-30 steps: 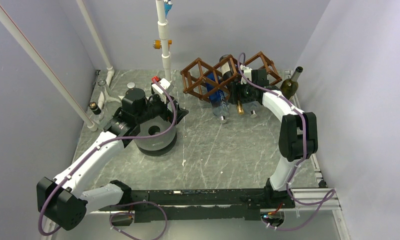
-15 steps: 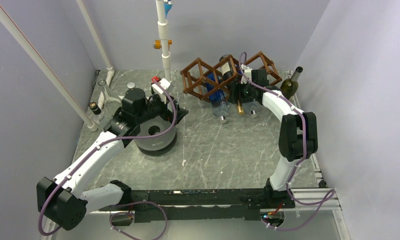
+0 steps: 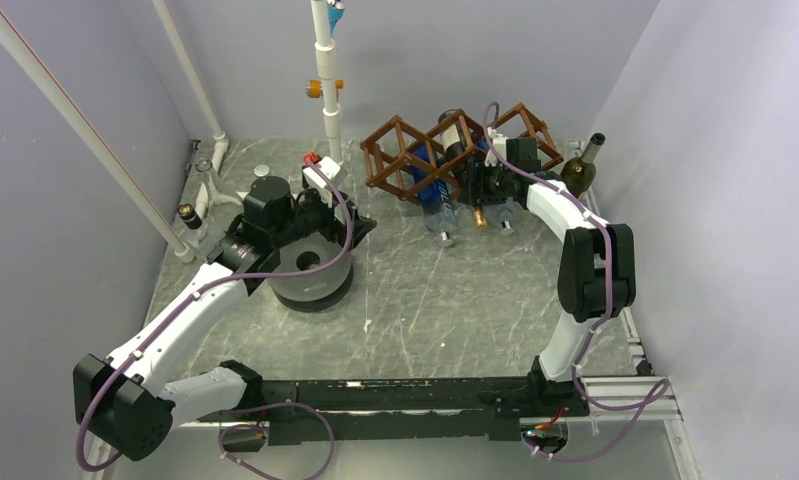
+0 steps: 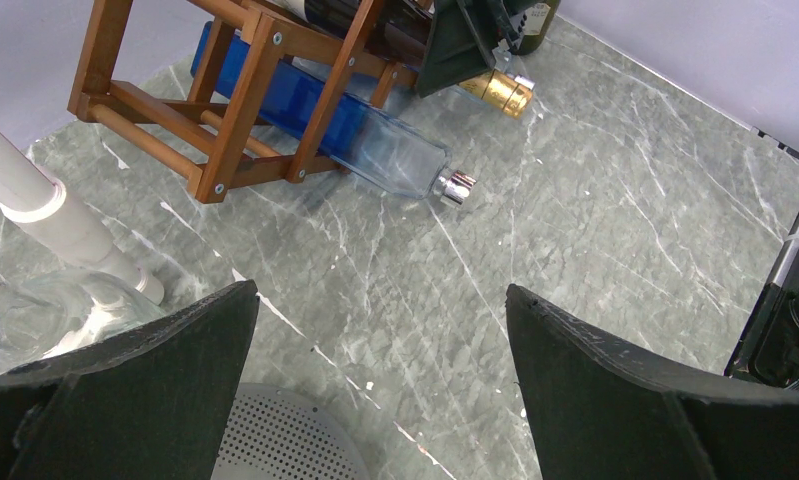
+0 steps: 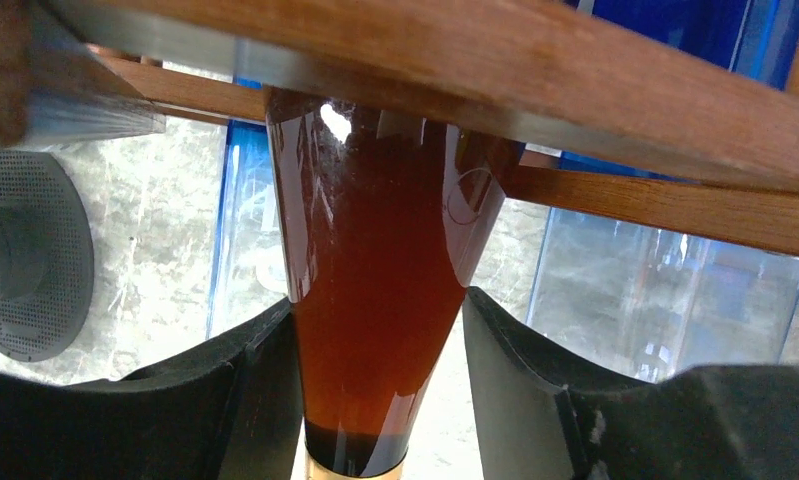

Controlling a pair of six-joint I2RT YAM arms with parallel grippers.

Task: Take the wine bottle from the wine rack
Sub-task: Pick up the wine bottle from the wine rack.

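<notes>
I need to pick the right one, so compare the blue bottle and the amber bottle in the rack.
The blue bottle is flat-sided with a silver cap; the amber bottle is round with a gold top. The amber bottle's neck sits between the right gripper's fingers; no gripper is at the blue bottle. Both lie in the wine rack, necks pointing out.

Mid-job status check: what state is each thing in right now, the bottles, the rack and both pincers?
wine rack: standing, three bottles in it.
wine bottle: amber, in the rack, neck sticking out, not yet gripped.
blue bottle: lying in a lower cell, capped.
green bottle: off the rack, standing beside it.
left pincer: open, empty.
right pincer: closing on the wine bottle.
</notes>
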